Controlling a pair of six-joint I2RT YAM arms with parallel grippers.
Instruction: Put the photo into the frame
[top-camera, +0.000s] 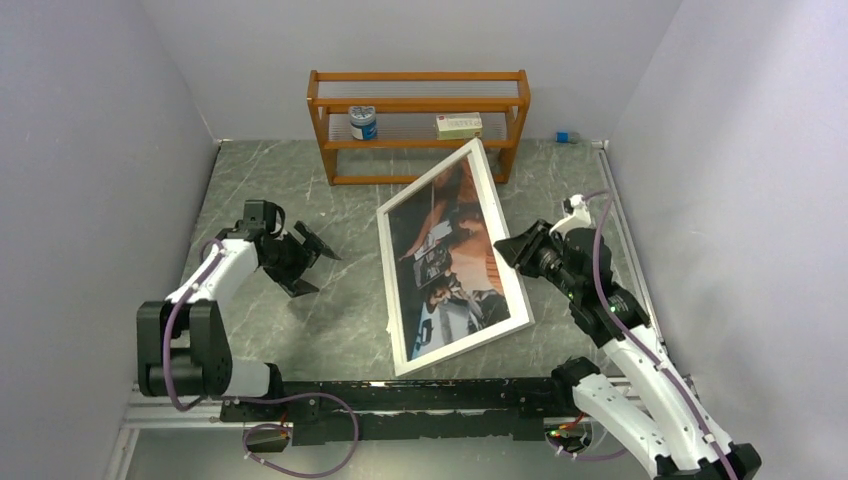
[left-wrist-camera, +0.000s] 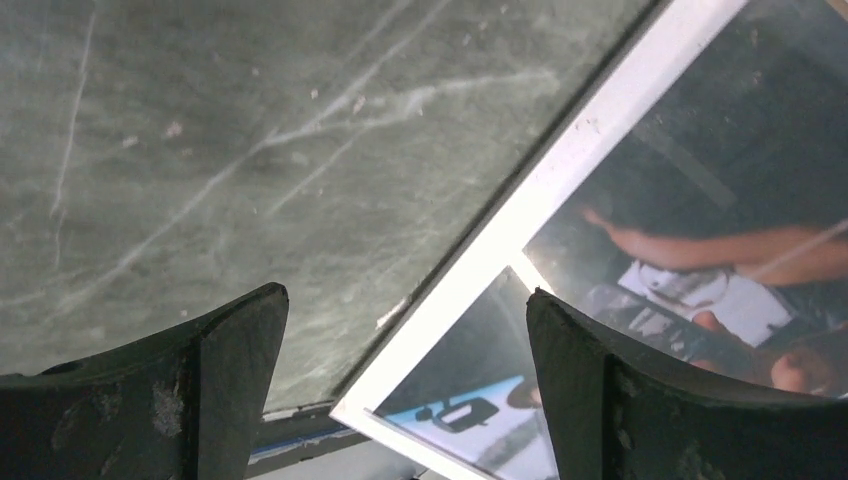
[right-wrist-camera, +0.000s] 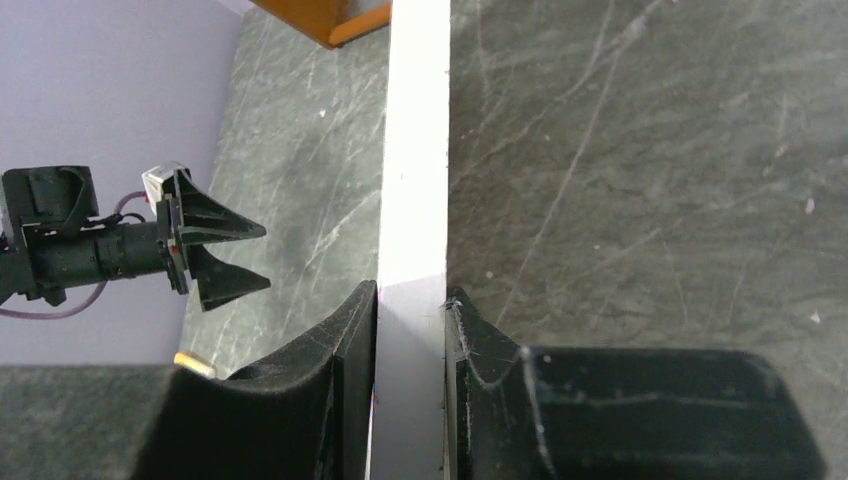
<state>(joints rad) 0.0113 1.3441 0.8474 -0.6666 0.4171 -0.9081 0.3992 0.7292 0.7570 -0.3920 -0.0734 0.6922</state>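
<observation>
I am pinching the white rim of the frame (right-wrist-camera: 415, 150) in my right gripper (right-wrist-camera: 410, 300), with the photo (top-camera: 450, 260) showing under the pane to its left. My left gripper (top-camera: 312, 262) is hanging spread wide over open marble tabletop (top-camera: 330, 330), apart from the frame's other long edge. The overhead view is showing the orange rack (top-camera: 420, 125) beyond the frame's far corner, which is covering part of its lower rail.
</observation>
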